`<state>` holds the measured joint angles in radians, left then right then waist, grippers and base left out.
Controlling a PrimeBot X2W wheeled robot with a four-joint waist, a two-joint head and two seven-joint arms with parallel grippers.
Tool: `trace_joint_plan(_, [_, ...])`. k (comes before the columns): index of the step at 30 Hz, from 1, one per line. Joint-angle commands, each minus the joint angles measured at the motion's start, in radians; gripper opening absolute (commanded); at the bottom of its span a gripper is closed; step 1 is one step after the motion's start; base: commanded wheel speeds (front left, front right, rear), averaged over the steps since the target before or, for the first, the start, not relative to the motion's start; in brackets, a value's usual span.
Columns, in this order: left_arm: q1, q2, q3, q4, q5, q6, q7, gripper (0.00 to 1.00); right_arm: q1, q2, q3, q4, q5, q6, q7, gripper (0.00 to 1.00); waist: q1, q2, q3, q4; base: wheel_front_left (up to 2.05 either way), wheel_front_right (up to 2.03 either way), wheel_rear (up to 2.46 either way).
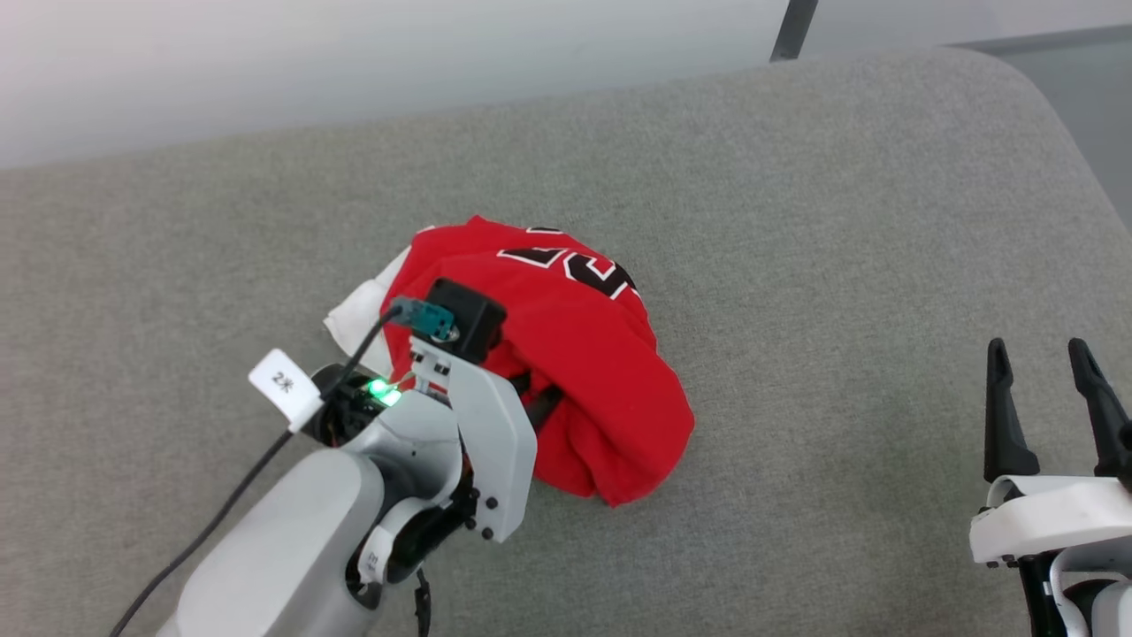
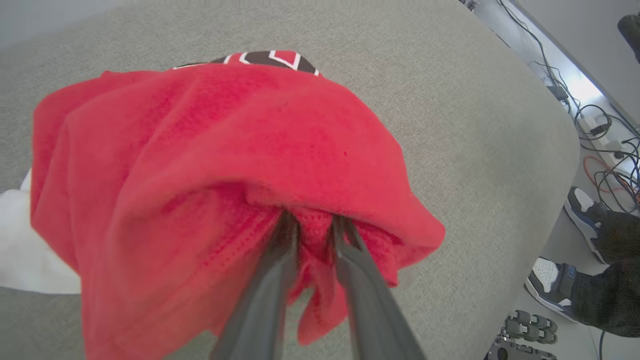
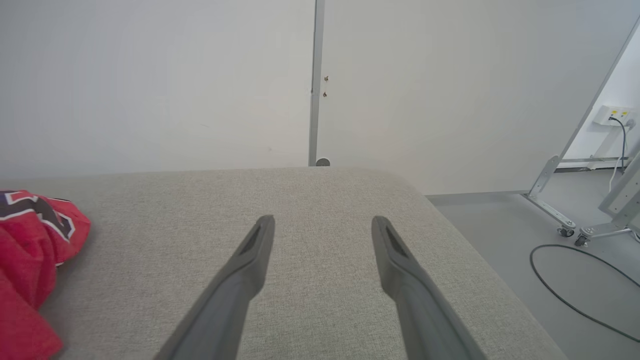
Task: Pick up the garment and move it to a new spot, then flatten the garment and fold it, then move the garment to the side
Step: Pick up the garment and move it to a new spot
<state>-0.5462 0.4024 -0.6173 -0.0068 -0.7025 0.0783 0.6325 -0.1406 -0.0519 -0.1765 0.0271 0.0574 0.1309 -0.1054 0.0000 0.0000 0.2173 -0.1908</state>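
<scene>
The garment (image 1: pixel 575 354) is a red jersey lying in a bunched heap on the grey upholstered surface (image 1: pixel 796 221), with black white-outlined figures on top and a white sleeve (image 1: pixel 358 310) poking out at its left. My left gripper (image 1: pixel 548 398) reaches into the heap's near side. In the left wrist view its fingers (image 2: pixel 280 280) stand a little apart with a fold of the garment (image 2: pixel 225 150) between them, and the gripper (image 2: pixel 312 220) has its tips hidden under the cloth. My right gripper (image 1: pixel 1039 349) (image 3: pixel 322 222) is open and holds nothing, well to the right of the garment (image 3: pixel 30 240).
The cushion's rounded right edge (image 1: pixel 1044 133) drops to the floor. A person's shoes (image 2: pixel 550 280) and cables (image 2: pixel 600 150) lie beyond that edge. A wheeled metal frame (image 3: pixel 565 225) and a floor cable (image 3: pixel 575 280) stand to the right. A pale wall runs behind.
</scene>
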Motion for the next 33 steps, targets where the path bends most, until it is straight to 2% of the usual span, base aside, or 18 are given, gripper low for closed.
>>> trace_joint_plan(1, [-0.006, -0.009, 0.004, 0.007, -0.014, -0.008, -0.007, 1.00, -0.008, 0.002, 0.005, 0.002, -0.005, 0.000, 0.002, 1.00, 0.0000, 0.0000, -0.021, 0.012, 0.00, 0.00, 0.00])
trace_joint_plan(7, [-0.007, -0.011, 0.037, 0.001, -0.056, -0.015, -0.023, 1.00, 0.004, 0.003, 0.045, -0.002, -0.027, 0.000, 0.013, 1.00, 0.0000, 0.0000, -0.089, 0.046, 0.00, 0.00, 0.00])
trace_joint_plan(14, [0.037, 0.033, 0.114, -0.037, -0.078, 0.001, -0.089, 1.00, 0.029, -0.005, 0.072, 0.002, -0.052, 0.000, 0.010, 1.00, 0.0000, 0.0000, -0.161, 0.083, 0.00, 0.00, 0.00])
trace_joint_plan(20, [0.123, 0.093, 0.208, -0.102, -0.077, -0.013, -0.234, 1.00, 0.063, -0.027, 0.070, 0.002, -0.055, 0.000, 0.012, 1.00, 0.0000, 0.0000, -0.227, 0.129, 0.00, 0.00, 0.00])
trace_joint_plan(24, [0.175, 0.116, 0.245, -0.117, -0.076, -0.012, -0.292, 1.00, 0.080, -0.034, 0.063, 0.004, -0.057, 0.000, 0.008, 1.00, 0.0000, 0.0000, -0.244, 0.151, 0.00, 0.00, 0.00])
trace_joint_plan(33, [0.343, 0.194, 0.343, -0.114, -0.012, -0.022, -0.523, 1.00, 0.126, -0.055, 0.035, 0.007, -0.065, 0.000, -0.012, 1.00, 0.0000, 0.0000, -0.285, 0.204, 0.00, 0.00, 0.00])
